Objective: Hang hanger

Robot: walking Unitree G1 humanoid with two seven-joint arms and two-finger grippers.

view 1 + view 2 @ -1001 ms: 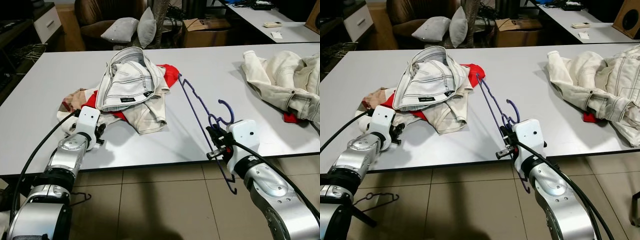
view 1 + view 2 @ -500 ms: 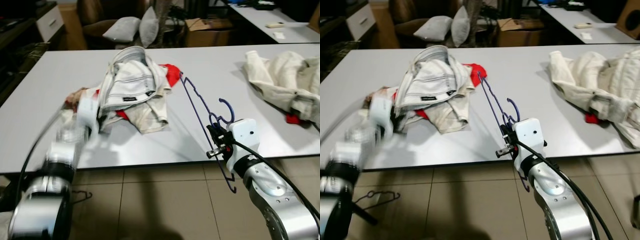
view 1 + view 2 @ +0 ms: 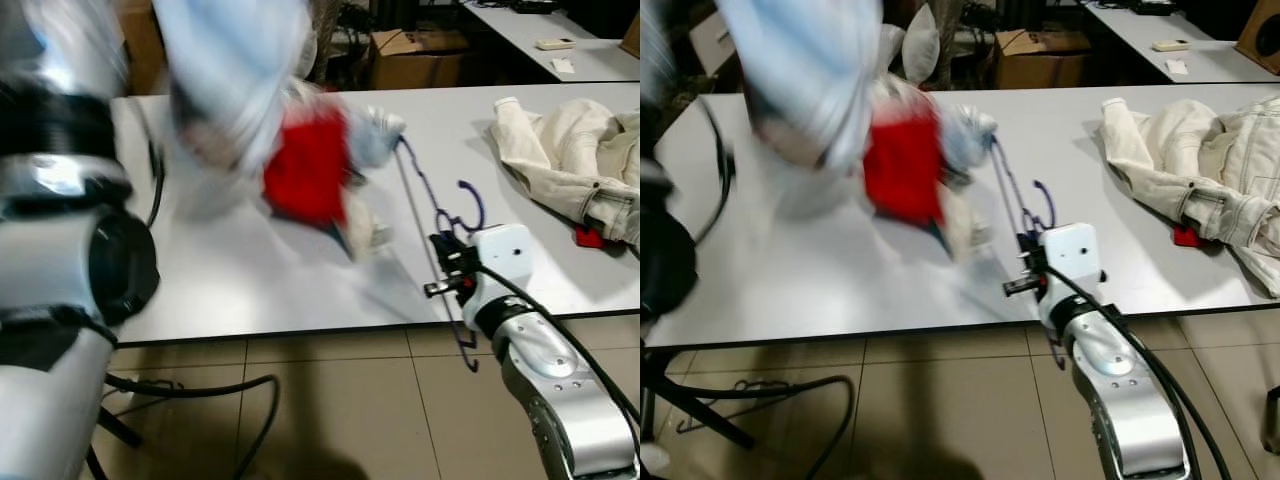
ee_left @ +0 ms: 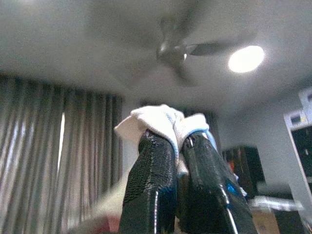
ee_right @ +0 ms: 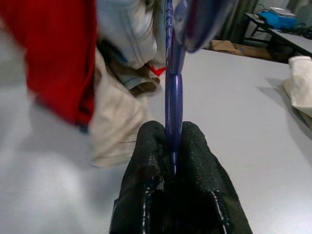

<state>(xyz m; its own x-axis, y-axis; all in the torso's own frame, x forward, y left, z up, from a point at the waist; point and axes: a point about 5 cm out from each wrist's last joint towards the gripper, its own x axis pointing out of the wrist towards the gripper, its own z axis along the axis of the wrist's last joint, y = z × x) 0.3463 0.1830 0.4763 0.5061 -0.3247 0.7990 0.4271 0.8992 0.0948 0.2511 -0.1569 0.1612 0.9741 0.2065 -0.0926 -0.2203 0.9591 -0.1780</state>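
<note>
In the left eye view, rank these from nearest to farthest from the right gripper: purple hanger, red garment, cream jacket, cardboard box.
1. Purple hanger: clamped in the right gripper itself, near the table's front edge.
2. Red garment: lifted, blurred, to the robot's left.
3. Cream jacket: on the table's right end; too close to call against the red garment.
4. Cardboard box: behind the table, farthest.

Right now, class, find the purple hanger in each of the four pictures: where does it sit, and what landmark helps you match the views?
Left eye view: purple hanger right of centre, over the table's near edge, clamped in the right gripper.
Right eye view: hanger near centre, beside the red cloth.
Left wrist view: no hanger here; the fingers pinch white cloth.
Right wrist view: hanger bar rises between the fingers.
Shared landmark: the red cloth.
</note>
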